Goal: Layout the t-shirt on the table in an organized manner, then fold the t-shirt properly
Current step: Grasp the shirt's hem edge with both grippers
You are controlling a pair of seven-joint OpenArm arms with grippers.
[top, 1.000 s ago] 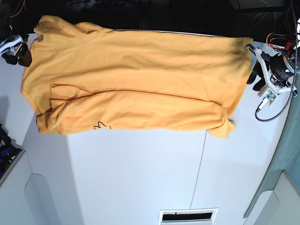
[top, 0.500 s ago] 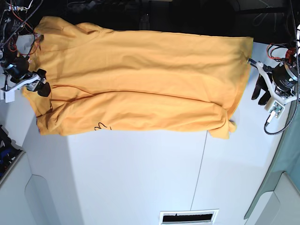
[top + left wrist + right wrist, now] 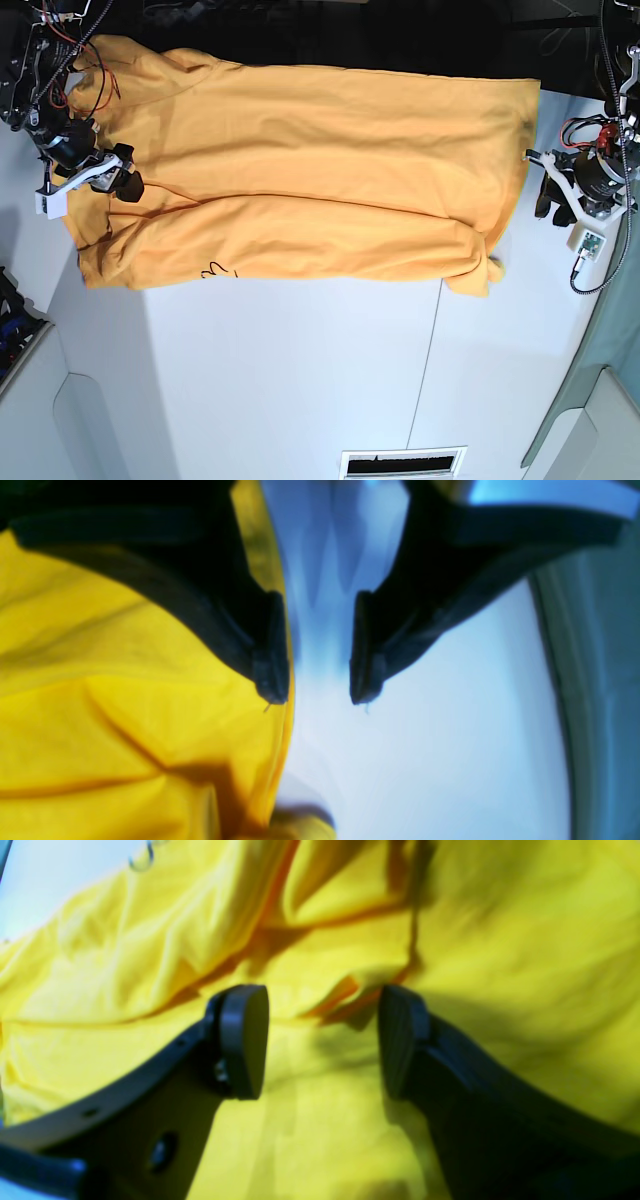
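My left gripper (image 3: pixel 318 692) stands with its jaws apart and nothing between them, poised at the hem edge of the t-shirt (image 3: pixel 300 170), one finger over the cloth and the other over bare table (image 3: pixel 300 380). My right gripper (image 3: pixel 320 1040) is also spread wide and empty, hovering above wrinkled fabric at the shirt's sleeve end. The t-shirt lies spread lengthwise along the far side of the table, its near long edge folded over, a small black drawing (image 3: pixel 214 269) showing there.
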